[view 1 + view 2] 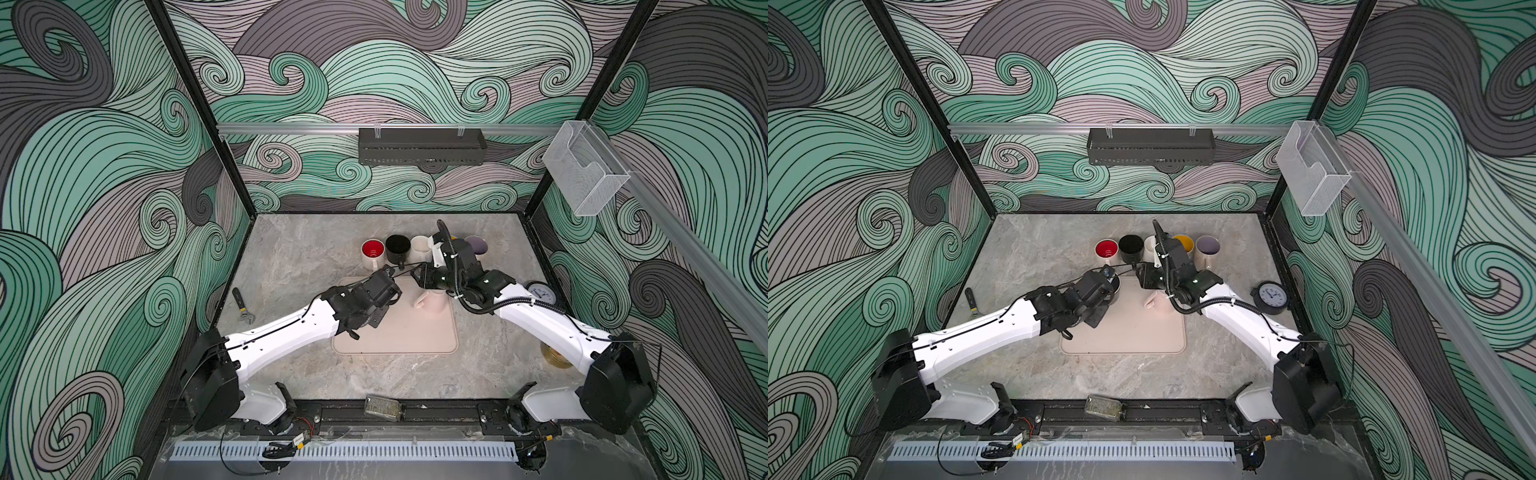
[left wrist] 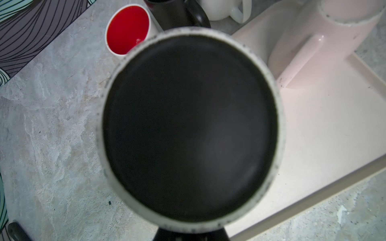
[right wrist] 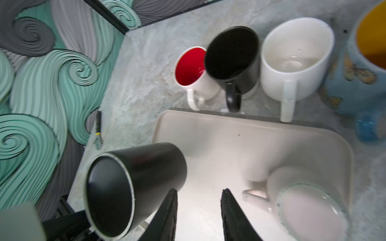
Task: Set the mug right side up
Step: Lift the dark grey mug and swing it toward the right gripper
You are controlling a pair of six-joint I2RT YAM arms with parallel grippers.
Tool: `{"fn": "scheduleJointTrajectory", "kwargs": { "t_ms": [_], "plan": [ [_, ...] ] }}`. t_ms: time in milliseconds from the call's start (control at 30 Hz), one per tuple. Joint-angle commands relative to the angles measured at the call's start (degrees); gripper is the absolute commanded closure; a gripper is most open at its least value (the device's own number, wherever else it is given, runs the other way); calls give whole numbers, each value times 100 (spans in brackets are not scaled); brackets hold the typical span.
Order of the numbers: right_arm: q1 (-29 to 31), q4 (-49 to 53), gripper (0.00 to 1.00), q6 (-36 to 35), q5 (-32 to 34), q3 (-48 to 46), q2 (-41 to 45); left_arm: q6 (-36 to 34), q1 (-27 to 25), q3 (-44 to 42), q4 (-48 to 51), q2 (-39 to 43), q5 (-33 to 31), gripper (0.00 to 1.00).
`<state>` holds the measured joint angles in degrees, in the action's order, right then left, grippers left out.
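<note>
- Closest to the left wrist camera, the tilted black mug fills the view.
- Clamped on it, the left gripper holds it aslant above the far left corner of the tray.
- Over the tray hangs the right gripper, partly open, nothing between its jaws.
- Beside that gripper, a pink mug sits upside down on the tray.
- A red-lined mug and a white mug stand upright on the surface behind.

A row of five mugs stands behind the mat; an inverted mug sits on its rear right; a tilted mug hangs over its rear left corner; a wrench lies to the left; a clock to the right.
</note>
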<state>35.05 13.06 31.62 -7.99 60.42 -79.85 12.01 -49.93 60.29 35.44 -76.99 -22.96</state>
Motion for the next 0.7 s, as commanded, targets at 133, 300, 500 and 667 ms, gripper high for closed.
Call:
{"fn": "scheduleJointTrajectory", "kwargs": {
  "t_ms": [133,300,500,667],
  "plan": [
    [-361,33,63,432,259,-79,-80,905,1176,-565,-2089,1672,1324,100],
    [-361,-218,63,541,-17,-151,-92,1342,1768,-685,-2371,1907,2158,100],
    [-363,-937,63,812,-808,-382,-65,2217,2488,-1009,-3264,2082,3372,100],
    [-369,-1809,61,1150,-1510,-652,-48,3091,2900,-1349,-4508,1967,4243,100]
  ]
}}
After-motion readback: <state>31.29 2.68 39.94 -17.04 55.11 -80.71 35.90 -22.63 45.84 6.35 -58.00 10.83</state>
